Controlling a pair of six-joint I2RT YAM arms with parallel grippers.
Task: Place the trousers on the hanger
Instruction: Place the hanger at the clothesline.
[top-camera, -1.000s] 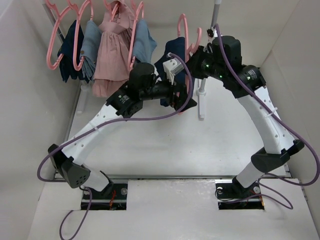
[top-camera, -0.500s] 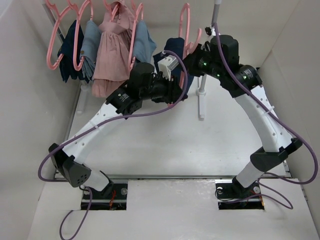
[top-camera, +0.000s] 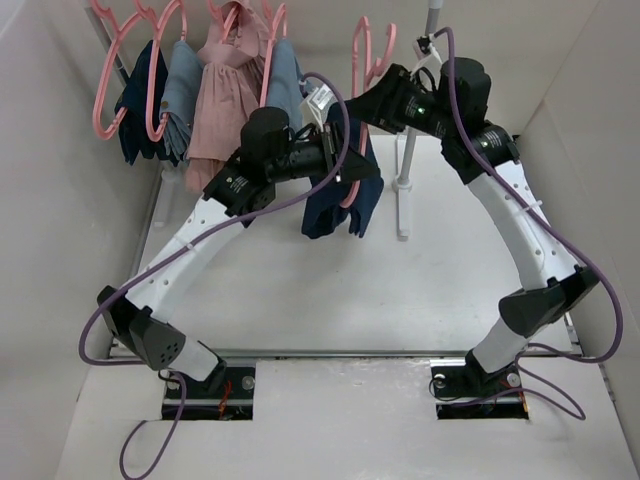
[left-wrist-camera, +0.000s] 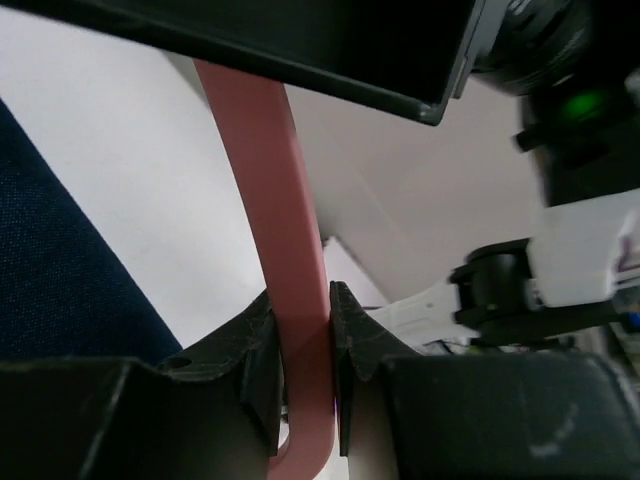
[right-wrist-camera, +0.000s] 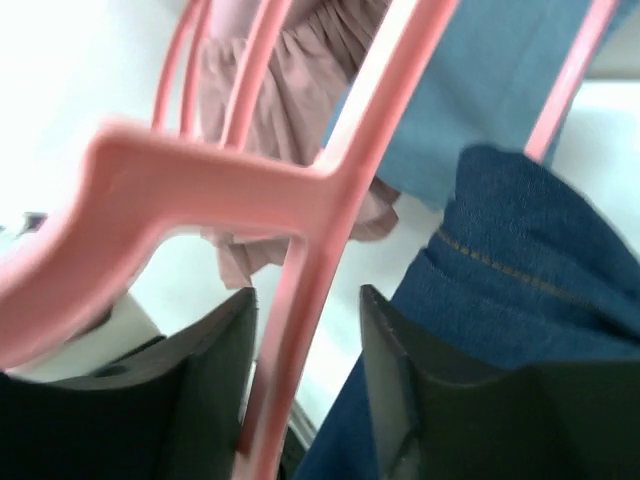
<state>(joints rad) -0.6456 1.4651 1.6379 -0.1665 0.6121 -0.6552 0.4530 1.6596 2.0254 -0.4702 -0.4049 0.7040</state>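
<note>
Plain white walls (top-camera: 50, 200) enclose a pale tabletop (top-camera: 330, 290) with a white rack stand (top-camera: 404, 195).

Top of the trousers (top-camera: 328, 213) seems hidden

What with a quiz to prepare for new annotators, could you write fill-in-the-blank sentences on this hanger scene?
The left gripper is ____ on the pink hanger. The right gripper's jaws stand ____ around the hanger too. The navy trousers hang from the ____. The dress hanging at the back is ____.
Missing words: shut; open; hanger; pink.
</note>
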